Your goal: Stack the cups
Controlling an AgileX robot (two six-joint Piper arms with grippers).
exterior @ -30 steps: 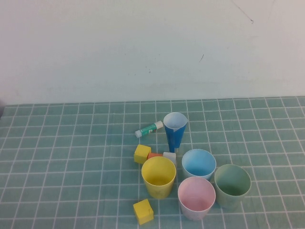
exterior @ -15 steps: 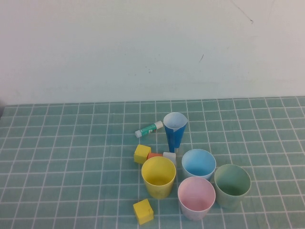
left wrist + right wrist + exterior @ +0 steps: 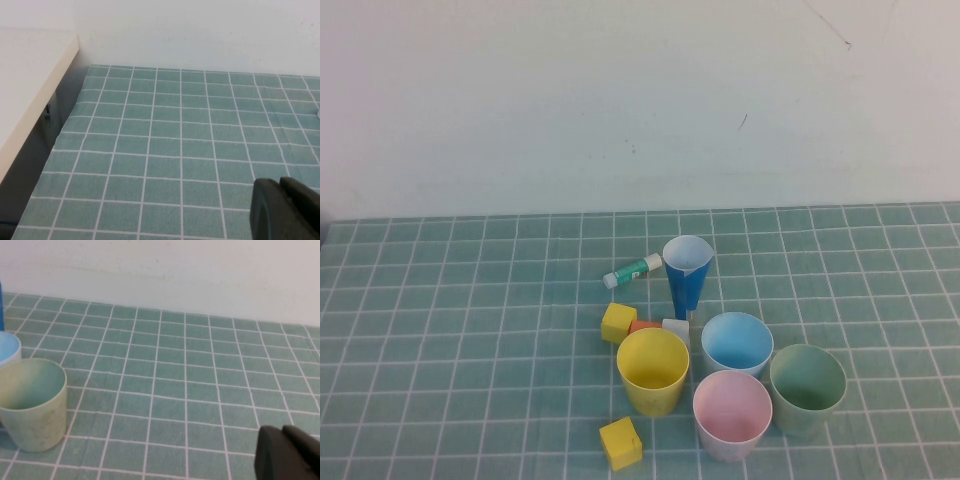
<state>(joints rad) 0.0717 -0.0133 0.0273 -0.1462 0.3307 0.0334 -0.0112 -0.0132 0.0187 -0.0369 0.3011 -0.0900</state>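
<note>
Four wide cups stand upright and apart near the table's front in the high view: yellow cup (image 3: 653,370), light blue cup (image 3: 737,343), pink cup (image 3: 732,414) and pale green cup (image 3: 807,388). The right wrist view shows the pale green cup (image 3: 32,402) and the rim of the light blue cup (image 3: 8,348). My left gripper (image 3: 280,192) is shut and empty over bare cloth at the table's left side. My right gripper (image 3: 283,435) is shut and empty, to the right of the green cup. Neither arm shows in the high view.
A narrow dark blue cone cup (image 3: 687,274) stands behind the cups. A glue stick (image 3: 632,270) lies beside it. Two yellow blocks (image 3: 618,322) (image 3: 621,443), an orange block (image 3: 643,326) and a white block (image 3: 676,329) lie around the yellow cup. A white ledge (image 3: 30,85) borders the table's left.
</note>
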